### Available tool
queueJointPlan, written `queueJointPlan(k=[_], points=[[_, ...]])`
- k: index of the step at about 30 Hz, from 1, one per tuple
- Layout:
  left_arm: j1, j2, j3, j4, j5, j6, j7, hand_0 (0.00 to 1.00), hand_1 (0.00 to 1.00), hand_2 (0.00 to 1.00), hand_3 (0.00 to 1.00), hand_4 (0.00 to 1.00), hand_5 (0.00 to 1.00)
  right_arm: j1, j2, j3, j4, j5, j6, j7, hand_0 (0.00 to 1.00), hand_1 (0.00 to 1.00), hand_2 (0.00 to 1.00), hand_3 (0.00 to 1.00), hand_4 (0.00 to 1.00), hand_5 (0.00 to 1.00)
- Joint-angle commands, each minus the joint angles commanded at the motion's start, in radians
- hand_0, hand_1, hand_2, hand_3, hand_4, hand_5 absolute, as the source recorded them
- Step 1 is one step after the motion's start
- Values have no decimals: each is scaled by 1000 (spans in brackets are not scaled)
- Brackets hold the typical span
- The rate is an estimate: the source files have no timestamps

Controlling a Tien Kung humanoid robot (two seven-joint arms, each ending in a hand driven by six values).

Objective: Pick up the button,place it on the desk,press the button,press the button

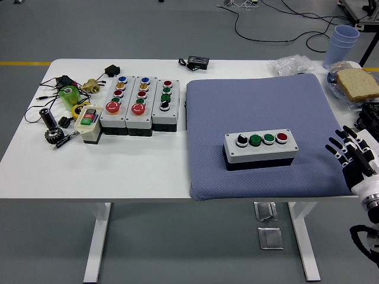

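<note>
Grey four-button control box (259, 149) sits on the blue quilted mat (260, 106) covering the white worktop (89, 171). I worry a sideways approach could shove it or wrinkle the mat. My right hand (350, 155) hovers at the mat's right edge, fingers spread, holding nothing.

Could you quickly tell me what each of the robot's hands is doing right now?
Left hand: not in view.
Right hand: open, fingers spread, holding nothing, at the blue mat's right edge, apart from the button box.
</note>
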State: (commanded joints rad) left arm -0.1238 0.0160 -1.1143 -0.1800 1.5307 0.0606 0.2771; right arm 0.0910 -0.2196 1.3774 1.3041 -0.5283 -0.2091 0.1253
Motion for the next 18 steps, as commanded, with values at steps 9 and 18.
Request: queueJointPlan(k=[9, 18], points=[[-7, 1, 4, 0, -13, 1, -3, 666, 660, 667, 598, 350, 921, 3, -1, 20, 1, -3, 0, -1, 648, 587, 662, 619, 648, 205], [-14, 2, 7, 0, -19, 1, -3, 666, 660, 667, 598, 350, 921, 10, 2, 14, -1, 2, -8, 2, 646, 585, 661, 620, 641, 198]])
